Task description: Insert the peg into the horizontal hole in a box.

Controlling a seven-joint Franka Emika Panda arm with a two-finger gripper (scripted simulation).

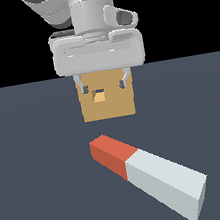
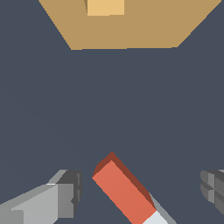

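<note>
The peg (image 1: 148, 174) lies flat on the dark floor, its red end (image 1: 109, 152) pointing toward the box and its grey-white part toward the exterior view's lower right. The tan box (image 1: 107, 105) stands behind it with a small square hole (image 1: 99, 95) in its face. My gripper (image 1: 104, 86) hangs open and empty above the floor, in front of the box's upper face. In the wrist view the peg's red end (image 2: 122, 188) lies between my two fingertips (image 2: 70, 192), not touched, and the box (image 2: 131, 26) is beyond.
A dark grey floor (image 1: 36, 170) spreads around the box and the peg. Nothing else stands on it.
</note>
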